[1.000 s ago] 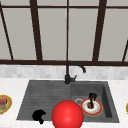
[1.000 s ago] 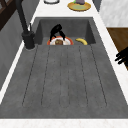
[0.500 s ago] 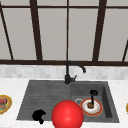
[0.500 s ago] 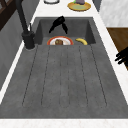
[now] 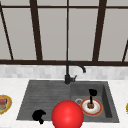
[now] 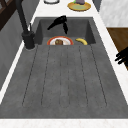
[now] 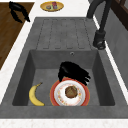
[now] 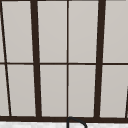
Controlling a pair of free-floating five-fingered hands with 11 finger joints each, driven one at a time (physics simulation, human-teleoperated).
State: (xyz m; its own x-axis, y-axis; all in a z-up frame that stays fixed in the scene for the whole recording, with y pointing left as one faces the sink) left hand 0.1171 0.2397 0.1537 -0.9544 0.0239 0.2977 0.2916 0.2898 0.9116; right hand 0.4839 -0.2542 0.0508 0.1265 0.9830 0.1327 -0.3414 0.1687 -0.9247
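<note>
My right hand (image 5: 92, 93) hovers in the sink basin (image 5: 106, 100) just above a red-rimmed plate (image 5: 97, 110) that carries a brown cake (image 5: 90, 105). Its fingers point down at the cake and look relaxed, holding nothing. In the right side view this hand (image 7: 73, 72) covers the plate's (image 7: 55, 95) far edge, with the cake (image 7: 70, 91) just in front of it. A banana (image 7: 34, 95) lies on the basin floor beside the plate. My left hand (image 5: 38, 116) hangs idle over the front edge of the drainboard, fingers loose.
A black faucet (image 5: 68, 75) stands behind the sink. A big red ball (image 5: 67, 115) shows at the front edge in the front view. A yellow plate with food (image 5: 4, 103) sits on the left counter. The ribbed drainboard (image 6: 65, 77) lies left of the basin.
My right hand has drifted slightly upward above the plate. The left hand has stayed where it was.
</note>
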